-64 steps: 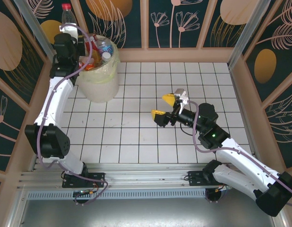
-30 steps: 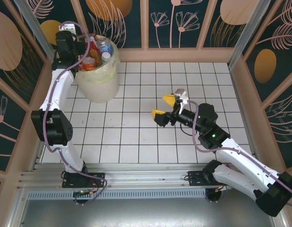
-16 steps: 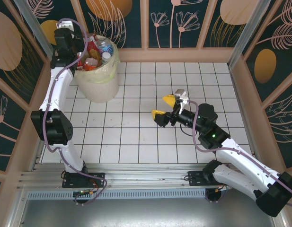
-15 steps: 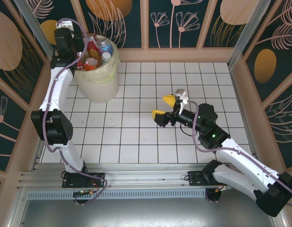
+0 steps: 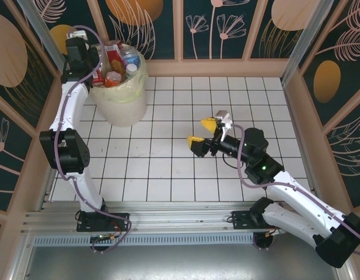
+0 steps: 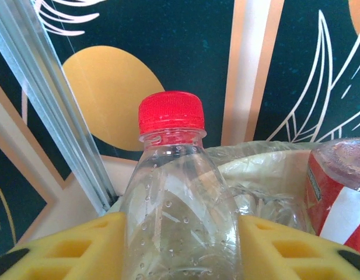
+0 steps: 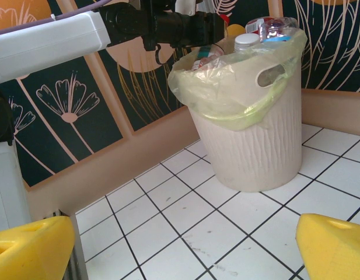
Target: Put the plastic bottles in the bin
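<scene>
In the left wrist view a clear plastic bottle with a red cap stands between my yellow fingers, and the left gripper is shut on it. Behind it is the bag-lined rim of the bin, with a red-and-white labelled bottle to the right. From above, the left gripper is at the left rim of the white bin, which holds several bottles. My right gripper hovers open over mid-table with nothing in it; ahead of it stands the bin.
Wooden walls with dark patterned panels close in the tiled table at the back and sides. The bin stands in the far left corner close to the wall. My left arm reaches over the bin's rim.
The left gripper's jaws have stayed closed on the red-capped bottle at the bin's rim, and the left wrist has shifted slightly toward the back wall. The right arm has not moved.
</scene>
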Controlling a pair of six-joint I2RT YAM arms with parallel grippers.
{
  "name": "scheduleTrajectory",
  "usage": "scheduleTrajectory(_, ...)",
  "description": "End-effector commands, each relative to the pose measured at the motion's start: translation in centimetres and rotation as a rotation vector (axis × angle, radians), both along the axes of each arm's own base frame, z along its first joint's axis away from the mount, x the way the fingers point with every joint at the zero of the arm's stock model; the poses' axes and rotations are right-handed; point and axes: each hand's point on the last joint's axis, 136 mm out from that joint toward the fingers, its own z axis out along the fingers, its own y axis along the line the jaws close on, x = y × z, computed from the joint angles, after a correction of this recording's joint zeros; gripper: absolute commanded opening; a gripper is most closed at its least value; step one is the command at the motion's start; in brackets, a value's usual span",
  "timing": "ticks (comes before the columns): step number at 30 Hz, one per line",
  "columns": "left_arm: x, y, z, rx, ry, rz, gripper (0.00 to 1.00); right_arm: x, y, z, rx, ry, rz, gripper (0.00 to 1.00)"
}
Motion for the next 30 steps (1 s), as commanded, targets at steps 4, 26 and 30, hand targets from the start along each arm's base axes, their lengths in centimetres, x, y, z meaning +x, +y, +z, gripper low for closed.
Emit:
scheduleTrajectory(4,0.0,-1.1,-2.0,-0.047,0.048,-0.059,0.40,0.1,-0.2,0.0,0.009,0.001,-0.009,0.98)
scheduleTrajectory(26,-5.0,-4.1,8.1,-0.139,-0.144,-0.203,0.64,0.8,-0.2,-0.2,0.001,-0.001,-0.042,0.98)
scheduleTrajectory(30,-8.1,-5.9,9.8,-0.181,-0.212,-0.293,0.76,1.3,-0.7,0.1,-0.013,-0.020,-0.081,0.98)
